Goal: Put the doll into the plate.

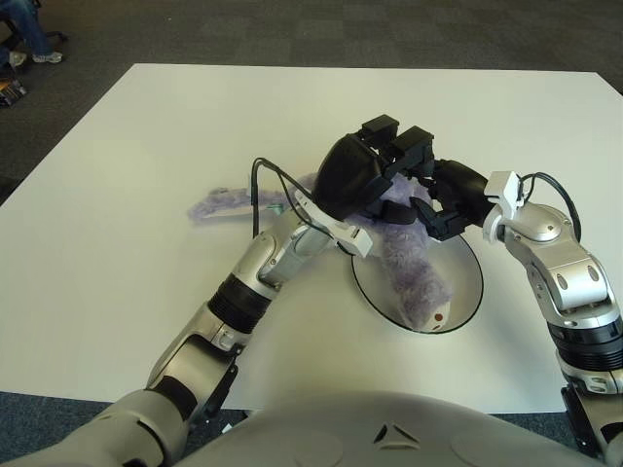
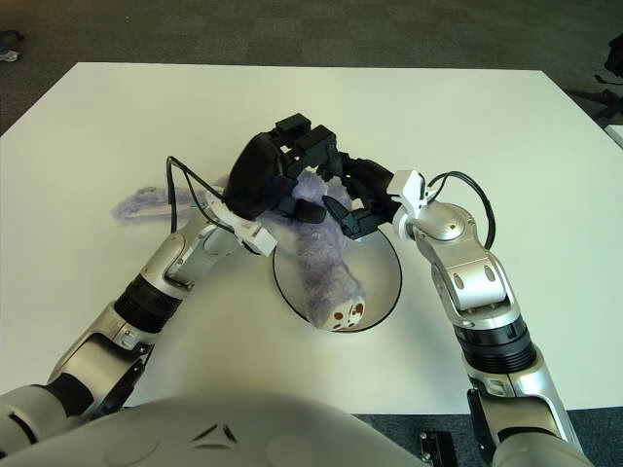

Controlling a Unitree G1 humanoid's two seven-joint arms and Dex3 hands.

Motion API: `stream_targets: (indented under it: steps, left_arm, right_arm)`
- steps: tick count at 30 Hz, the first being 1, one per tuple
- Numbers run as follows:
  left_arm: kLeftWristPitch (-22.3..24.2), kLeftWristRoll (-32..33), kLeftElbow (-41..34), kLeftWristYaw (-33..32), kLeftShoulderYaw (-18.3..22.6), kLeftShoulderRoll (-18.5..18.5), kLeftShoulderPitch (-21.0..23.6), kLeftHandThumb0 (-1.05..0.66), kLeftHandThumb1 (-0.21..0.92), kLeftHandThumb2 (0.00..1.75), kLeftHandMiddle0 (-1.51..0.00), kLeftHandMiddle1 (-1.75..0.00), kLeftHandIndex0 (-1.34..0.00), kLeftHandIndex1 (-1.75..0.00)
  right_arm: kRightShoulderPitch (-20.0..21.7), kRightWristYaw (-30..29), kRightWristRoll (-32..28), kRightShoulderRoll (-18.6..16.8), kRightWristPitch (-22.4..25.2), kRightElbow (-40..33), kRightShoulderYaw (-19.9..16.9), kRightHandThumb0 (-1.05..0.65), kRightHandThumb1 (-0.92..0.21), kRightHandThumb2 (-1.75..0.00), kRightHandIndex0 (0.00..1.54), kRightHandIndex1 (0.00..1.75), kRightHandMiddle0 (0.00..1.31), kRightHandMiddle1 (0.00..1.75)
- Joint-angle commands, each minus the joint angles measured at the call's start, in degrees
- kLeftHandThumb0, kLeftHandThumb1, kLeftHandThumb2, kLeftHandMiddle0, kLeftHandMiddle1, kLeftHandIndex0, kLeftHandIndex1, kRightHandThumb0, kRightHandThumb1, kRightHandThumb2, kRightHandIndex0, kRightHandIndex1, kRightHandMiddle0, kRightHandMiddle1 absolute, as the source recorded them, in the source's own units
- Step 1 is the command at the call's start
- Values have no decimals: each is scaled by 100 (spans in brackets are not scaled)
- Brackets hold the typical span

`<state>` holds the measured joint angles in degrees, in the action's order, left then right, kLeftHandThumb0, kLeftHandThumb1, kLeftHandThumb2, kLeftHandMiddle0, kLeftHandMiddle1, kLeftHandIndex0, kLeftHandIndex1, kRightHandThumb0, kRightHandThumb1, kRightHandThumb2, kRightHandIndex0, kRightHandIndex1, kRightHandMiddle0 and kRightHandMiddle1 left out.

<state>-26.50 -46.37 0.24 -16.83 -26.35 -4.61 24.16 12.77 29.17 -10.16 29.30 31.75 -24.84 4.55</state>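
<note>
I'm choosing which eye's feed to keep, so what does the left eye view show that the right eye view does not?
Only the left eye view shows a seated person's legs on the carpet at the top left corner. Only the right eye view shows a dark object at the right edge. Both show the left hand and right hand holding the purple doll, whose lower end lies in the plate while its tail trails left on the table.
</note>
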Motion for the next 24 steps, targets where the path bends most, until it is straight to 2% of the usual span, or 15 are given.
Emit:
stream_targets:
  steps: [1, 7, 11, 15, 17, 18, 21, 23, 24]
  left_arm:
    - [47, 32, -21, -119, 71, 52, -51, -1, 39, 122, -58, -175, -36, -166]
    - [-10, -16, 61, -362, 88, 85, -56, -1, 47, 114, -52, -175, -27, -170]
    - [-56, -53, 177, -553, 88, 86, -35, -1, 52, 108, -49, -175, -24, -170]
    - [-103, -153, 310, -840, 91, 89, -3, -1, 58, 100, -45, -175, -21, -168]
    - [-134, -183, 371, -954, 92, 84, 12, -1, 60, 98, -44, -175, -20, -167]
    - [-147, -189, 392, -988, 90, 78, 18, -1, 67, 89, -33, -175, -20, -171]
    - [-182, -205, 438, -1064, 84, 55, 32, -1, 81, 69, -28, -175, -13, -166]
    - [-206, -212, 451, -1094, 85, 39, 37, -1, 86, 61, -25, -175, -11, -165]
    - [-219, -220, 456, -1113, 85, 30, 40, 12, 88, 58, -23, -175, -7, -150]
  right_arm:
    - [-32, 97, -218, -163, -249, 109, -129, 0, -40, -123, 44, 175, 43, 175]
    - [61, 281, -534, -348, -435, 331, -330, -1, -39, -124, 45, 175, 43, 175]
    - [316, 524, -703, -443, -689, 666, -375, -1, -40, -123, 44, 175, 43, 175]
    - [681, 766, -732, -424, -1140, 1045, -468, -1, -39, -124, 45, 175, 43, 175]
    - [716, 665, -464, -313, -1382, 1018, -486, -1, -39, -124, 45, 175, 43, 175]
    - [689, 587, -299, -242, -1482, 953, -488, -1, -38, -125, 46, 175, 44, 175]
    - [559, 350, 214, -5, -1731, 720, -501, -1, -36, -127, 47, 175, 45, 175]
    - [423, 175, 627, 172, -1838, 530, -505, -1, -35, -128, 47, 175, 46, 175]
    - [375, 45, 965, 292, -1873, 432, -442, -1, -34, -129, 48, 175, 47, 175]
